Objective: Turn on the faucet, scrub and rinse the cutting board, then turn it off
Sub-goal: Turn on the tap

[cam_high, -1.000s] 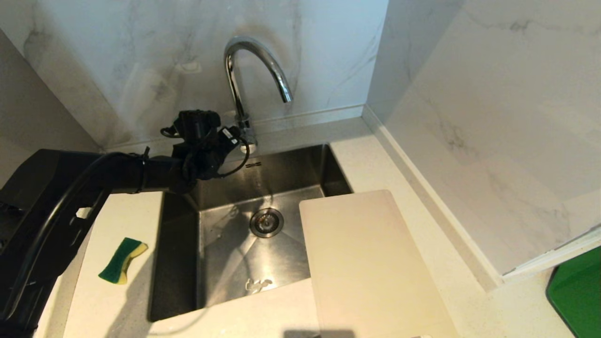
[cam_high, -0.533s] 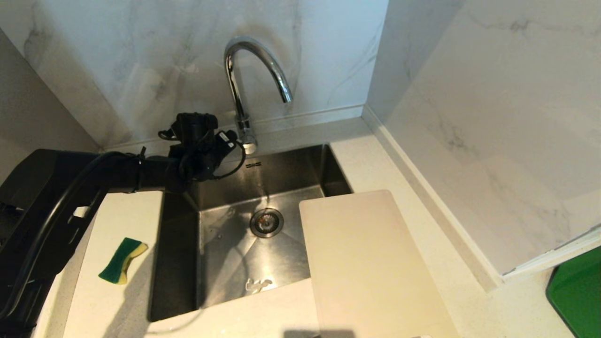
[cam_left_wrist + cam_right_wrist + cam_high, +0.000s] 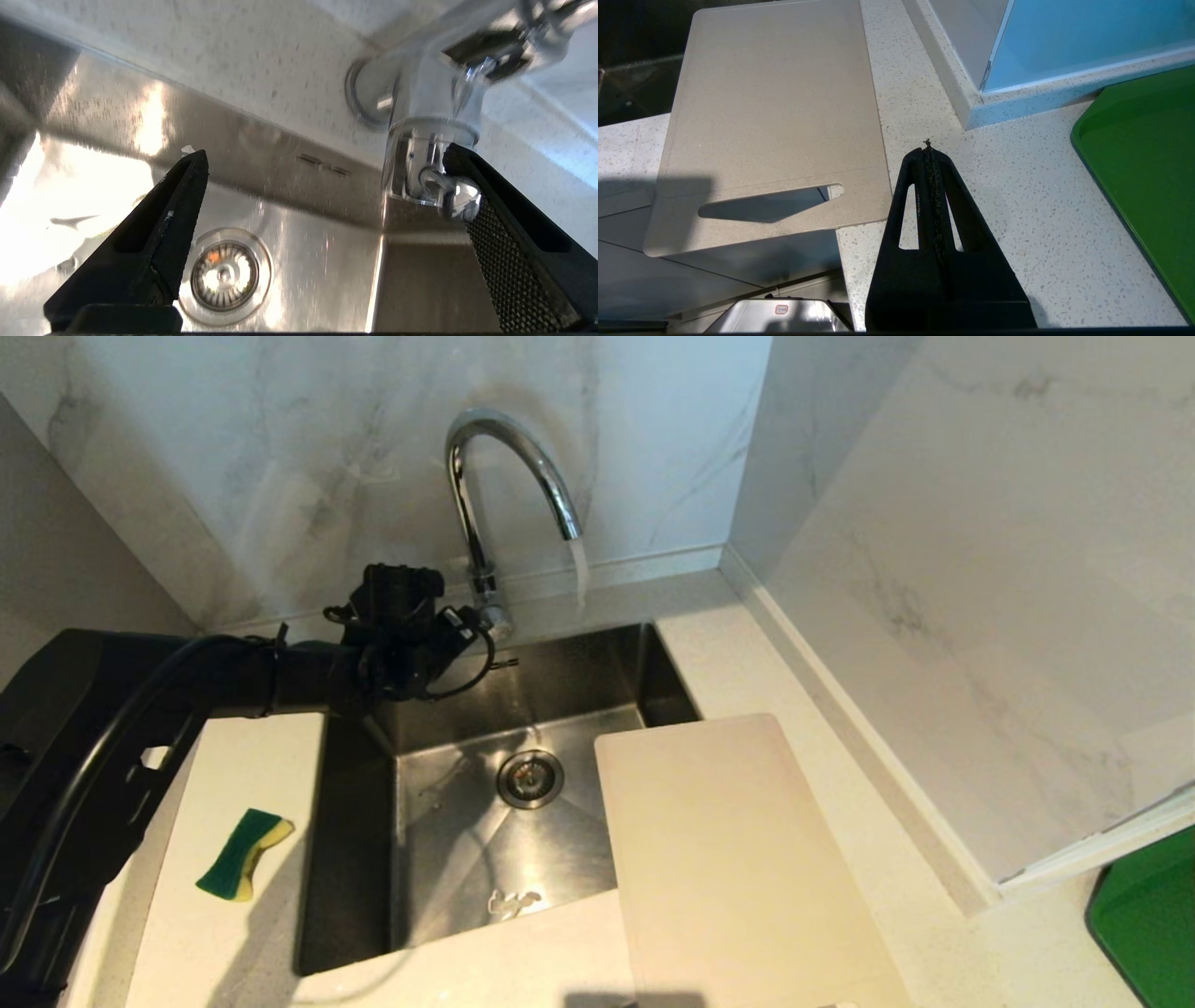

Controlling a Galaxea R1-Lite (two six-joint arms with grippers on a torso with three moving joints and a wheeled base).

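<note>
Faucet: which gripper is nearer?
Left. The left gripper is open at the faucet base. The right gripper is shut over the counter beside the board.

Sink basin (image 3: 467, 859): open from above over the drain, back left corner under the left arm.
Right side of basin: covered by the cutting board (image 3: 728, 859), which overhangs the rim and lies on the bench (image 3: 934, 896).
Back rim: the faucet (image 3: 509, 476) arches over it; the left gripper (image 3: 327, 186) crowds its base, fingers spread wide, one touching the lever.
Under the spout: falling water fills the gap.
Left bench: the sponge (image 3: 243, 854) lies alone, reachable from above.
Right bench: walled in by marble, a green tray (image 3: 1153, 924) at the corner.
</note>
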